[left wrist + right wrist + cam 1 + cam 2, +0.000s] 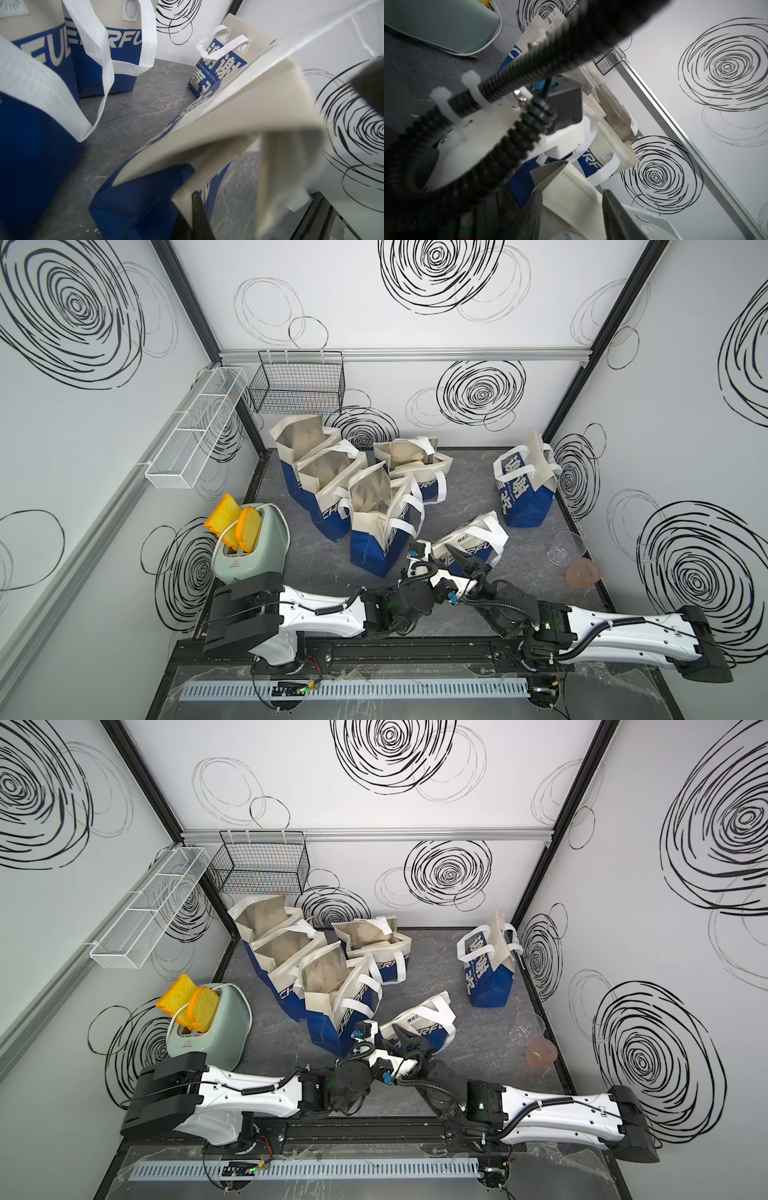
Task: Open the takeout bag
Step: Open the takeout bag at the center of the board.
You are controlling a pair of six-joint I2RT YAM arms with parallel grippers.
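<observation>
The takeout bag (478,539) (428,1019), blue below, beige above, with white handles, lies tilted at the table's front centre. My left gripper (195,199) is shut on a beige flap of its rim (239,128); in both top views its fingertips are hidden under the wrist camera (417,551). My right gripper (573,195) (455,556) stands open at the same bag's mouth. Its two dark fingers sit on either side of a beige stitched fold of the rim (571,187), with a gap on both sides.
Several open bags (332,472) stand close behind to the left. A closed bag (523,493) stands at the back right. A green toaster (253,547) with bread slices sits front left. A clear glass (567,549) and a pink cup (584,572) sit at the right edge.
</observation>
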